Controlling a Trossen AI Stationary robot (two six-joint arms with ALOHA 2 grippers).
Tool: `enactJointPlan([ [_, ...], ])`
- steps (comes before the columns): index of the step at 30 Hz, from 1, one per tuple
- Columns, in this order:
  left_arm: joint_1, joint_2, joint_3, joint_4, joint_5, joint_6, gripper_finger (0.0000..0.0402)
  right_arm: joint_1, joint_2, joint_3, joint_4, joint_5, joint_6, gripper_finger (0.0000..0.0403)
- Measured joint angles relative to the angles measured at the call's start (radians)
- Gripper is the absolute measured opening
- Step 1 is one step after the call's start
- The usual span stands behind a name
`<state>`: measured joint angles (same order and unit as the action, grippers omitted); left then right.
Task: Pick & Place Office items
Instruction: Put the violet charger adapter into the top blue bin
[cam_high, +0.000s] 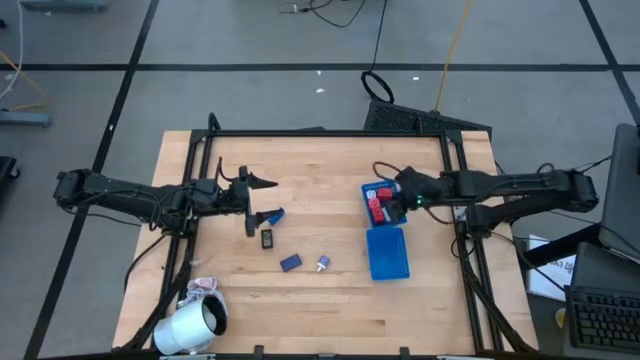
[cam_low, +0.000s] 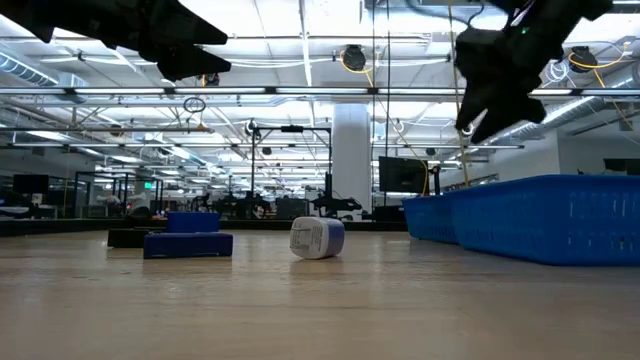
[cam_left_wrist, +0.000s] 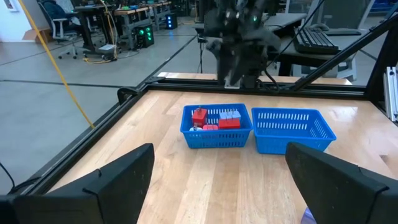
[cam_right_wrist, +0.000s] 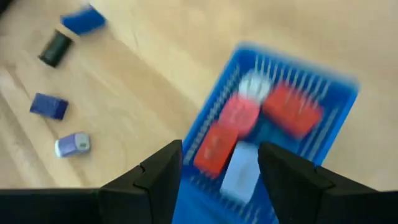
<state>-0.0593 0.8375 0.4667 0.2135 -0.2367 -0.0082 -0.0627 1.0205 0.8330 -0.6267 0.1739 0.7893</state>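
The left tool (cam_high: 262, 198) hangs over the table's (cam_high: 320, 310) left half with its fingers (cam_left_wrist: 106, 180) spread wide and nothing between them. Just beside it lie a blue block (cam_high: 274, 215) and a black piece (cam_high: 268, 238); further right sit a dark blue block (cam_high: 291, 263) and a small pale piece (cam_high: 323, 264). The right tool (cam_high: 402, 199) hovers above the blue tray (cam_high: 388, 255), fingers apart and holding nothing, over the compartment holding red blocks (cam_right_wrist: 249, 118) and light ones (cam_right_wrist: 239, 174).
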Motion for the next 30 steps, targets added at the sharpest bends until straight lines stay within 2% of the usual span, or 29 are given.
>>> enactJointPlan([
  [3,0.000,0.000,0.000,0.000,0.000,0.000,0.0369,0.030,-0.065,-0.033,0.103,0.085,-0.150,0.0198],
  [8,0.000,0.000,0.000,0.000,0.000,0.000,0.0378,0.060,-0.162,-0.141,0.422,0.083,-0.361,0.0198],
  [12,0.000,0.000,0.000,0.000,0.000,0.000,0.0381,0.072,-0.221,-0.260,0.754,-0.014,-0.551,0.0199],
  [16,0.000,0.000,0.000,0.033,0.000,0.000,0.0382,0.071,-0.264,-0.386,1.088,-0.178,-0.685,0.0199],
  [20,0.000,0.000,0.000,0.084,0.000,-0.005,0.0382,0.071,-0.281,-0.509,1.349,-0.306,-0.729,0.0199],
  [23,0.000,0.000,0.000,0.127,0.000,-0.006,0.0376,0.071,-0.281,-0.588,1.486,-0.345,-0.731,0.0199],
  [30,0.000,0.000,0.000,0.242,0.000,-0.027,0.0366,0.071,-0.281,-0.701,1.582,-0.359,-0.729,0.0198],
])
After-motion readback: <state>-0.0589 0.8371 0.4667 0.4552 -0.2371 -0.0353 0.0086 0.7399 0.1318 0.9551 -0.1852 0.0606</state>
